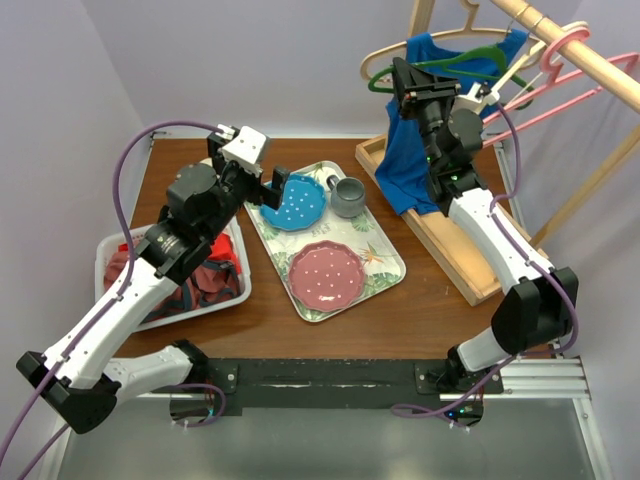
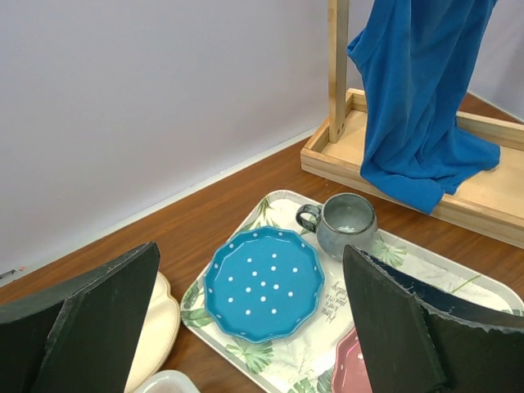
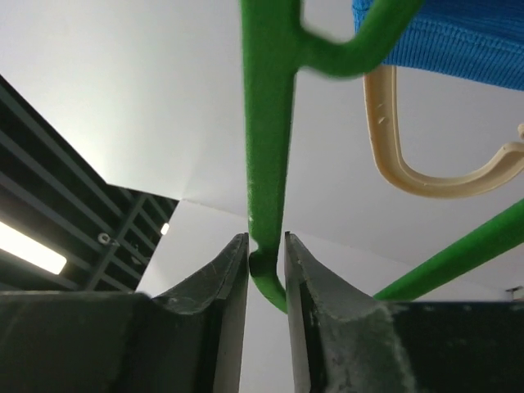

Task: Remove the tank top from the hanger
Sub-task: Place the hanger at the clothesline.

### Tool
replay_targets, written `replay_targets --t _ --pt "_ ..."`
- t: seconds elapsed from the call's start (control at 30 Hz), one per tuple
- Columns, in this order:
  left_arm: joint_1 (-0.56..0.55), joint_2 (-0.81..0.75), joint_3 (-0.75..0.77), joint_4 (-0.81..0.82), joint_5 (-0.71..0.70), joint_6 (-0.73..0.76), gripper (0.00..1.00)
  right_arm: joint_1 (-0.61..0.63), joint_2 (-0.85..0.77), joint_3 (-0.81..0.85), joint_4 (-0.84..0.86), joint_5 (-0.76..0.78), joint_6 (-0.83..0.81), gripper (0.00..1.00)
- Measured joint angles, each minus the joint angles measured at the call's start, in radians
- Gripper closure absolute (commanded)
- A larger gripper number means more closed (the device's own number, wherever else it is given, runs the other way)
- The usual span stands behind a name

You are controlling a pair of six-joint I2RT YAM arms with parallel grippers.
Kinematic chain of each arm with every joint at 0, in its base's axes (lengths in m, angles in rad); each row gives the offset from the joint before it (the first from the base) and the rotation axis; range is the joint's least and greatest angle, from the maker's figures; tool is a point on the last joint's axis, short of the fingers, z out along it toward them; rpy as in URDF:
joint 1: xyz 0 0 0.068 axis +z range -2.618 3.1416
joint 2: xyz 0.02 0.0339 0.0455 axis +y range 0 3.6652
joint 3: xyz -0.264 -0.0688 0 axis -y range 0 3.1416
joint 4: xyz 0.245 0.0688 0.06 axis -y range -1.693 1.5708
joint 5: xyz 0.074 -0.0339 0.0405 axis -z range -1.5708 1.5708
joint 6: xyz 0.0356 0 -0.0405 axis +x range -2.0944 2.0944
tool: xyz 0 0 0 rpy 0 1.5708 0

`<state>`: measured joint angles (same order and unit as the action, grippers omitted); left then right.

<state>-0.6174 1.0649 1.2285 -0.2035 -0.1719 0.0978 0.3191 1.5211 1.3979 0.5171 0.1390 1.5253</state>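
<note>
The blue fabric tank top (image 1: 405,175) hangs on the beige plastic hanger at the brown wooden table's (image 1: 260,330) far right corner, the right gripper (image 3: 267,246) narrow about the green hanger's tip, grip uncertain, the left gripper (image 2: 250,250) wide.

The tank top (image 1: 415,150) is plain blue. The hanger (image 3: 266,123) in the right gripper (image 3: 267,244) is green, with a beige hanger (image 3: 381,123) and a pink hanger (image 1: 545,104) beside it. Ahead of the left gripper (image 2: 250,248), a blue plate (image 2: 264,282) and a pink plate (image 1: 325,275) both have white dots. The mug (image 2: 345,223) is grey and the tray (image 1: 385,262) is leaf-printed. The counter (image 1: 420,320) is brown.
</note>
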Motion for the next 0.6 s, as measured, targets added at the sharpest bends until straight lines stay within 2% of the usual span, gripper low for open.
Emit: replay_targets --t 0.13,0.43,0.6 --pt "0.000 0.004 0.000 0.000 0.000 0.000 0.00 0.000 -0.031 0.000 -0.063 -0.008 -0.040 0.45" --pt "0.000 0.028 0.012 0.024 0.026 0.003 0.00 0.000 -0.163 -0.021 -0.249 -0.098 -0.209 0.36" --pt "0.000 0.110 0.100 0.054 0.092 -0.005 0.03 0.000 -0.235 -0.053 -0.396 -0.138 -0.338 0.34"
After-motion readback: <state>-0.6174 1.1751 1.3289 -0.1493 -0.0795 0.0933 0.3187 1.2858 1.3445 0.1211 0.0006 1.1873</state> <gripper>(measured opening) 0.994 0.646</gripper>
